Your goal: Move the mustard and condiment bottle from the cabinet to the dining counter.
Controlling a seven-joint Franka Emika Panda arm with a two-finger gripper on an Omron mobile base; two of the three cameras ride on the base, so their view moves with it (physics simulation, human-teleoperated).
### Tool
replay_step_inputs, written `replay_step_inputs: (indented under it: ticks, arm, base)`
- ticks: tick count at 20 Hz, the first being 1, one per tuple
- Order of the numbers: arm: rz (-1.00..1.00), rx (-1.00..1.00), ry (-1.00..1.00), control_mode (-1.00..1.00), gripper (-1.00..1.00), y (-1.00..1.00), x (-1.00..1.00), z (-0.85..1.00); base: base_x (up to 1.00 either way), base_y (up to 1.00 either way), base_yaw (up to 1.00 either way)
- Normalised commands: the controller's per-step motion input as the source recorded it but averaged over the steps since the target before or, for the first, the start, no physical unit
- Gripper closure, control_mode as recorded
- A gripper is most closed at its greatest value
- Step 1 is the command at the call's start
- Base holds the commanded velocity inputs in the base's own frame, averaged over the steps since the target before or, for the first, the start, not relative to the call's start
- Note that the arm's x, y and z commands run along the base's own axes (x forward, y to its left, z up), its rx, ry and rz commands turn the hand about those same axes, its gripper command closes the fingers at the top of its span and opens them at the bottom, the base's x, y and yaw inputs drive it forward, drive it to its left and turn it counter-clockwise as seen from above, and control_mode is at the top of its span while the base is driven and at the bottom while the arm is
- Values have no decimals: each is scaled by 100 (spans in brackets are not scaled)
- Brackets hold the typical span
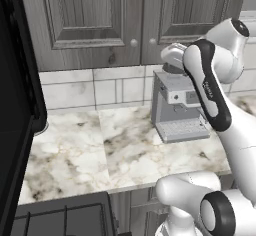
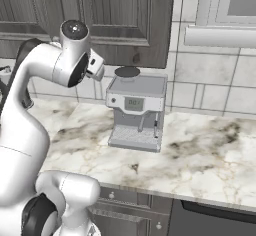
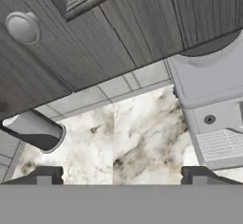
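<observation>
The cabinet (image 1: 90, 20) hangs over the worktop with both grey wood-grain doors shut, two round knobs (image 1: 133, 43) side by side at the seam. The mustard and the condiment bottle are hidden from view. The dining counter is out of view. In the hand view my gripper (image 3: 122, 178) is open, its two dark fingertips (image 3: 45, 175) wide apart with nothing between them. It hovers just below the cabinet door (image 3: 118, 33), near one knob (image 3: 23, 27). The hand (image 2: 95, 65) is raised at the cabinet's lower edge.
A grey coffee machine (image 1: 177, 107) stands on the marble worktop (image 1: 125, 150) against the tiled backsplash, right of my hand (image 3: 213, 104). A tall black panel (image 1: 15, 105) blocks the left side. A dark stove top (image 1: 60, 217) lies at the lower left. A grey cylinder (image 3: 35, 132) sits at the left.
</observation>
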Motion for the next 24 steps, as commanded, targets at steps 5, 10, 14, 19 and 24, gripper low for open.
replay_step_inputs:
  ticks: [5,10,14,19,24]
  arm:
    - [-13,16,-31,-100,-100,10,4,59]
    - [-17,10,-20,-100,-100,32,20,26]
    - [-15,5,-9,-100,-100,22,34,18]
    - [-7,3,0,-100,-100,8,54,9]
    - [0,4,0,-100,-100,0,65,8]
  base:
    - [0,0,0]
    - [0,0,0]
    - [0,0,0]
    - [0,0,0]
    - [0,0,0]
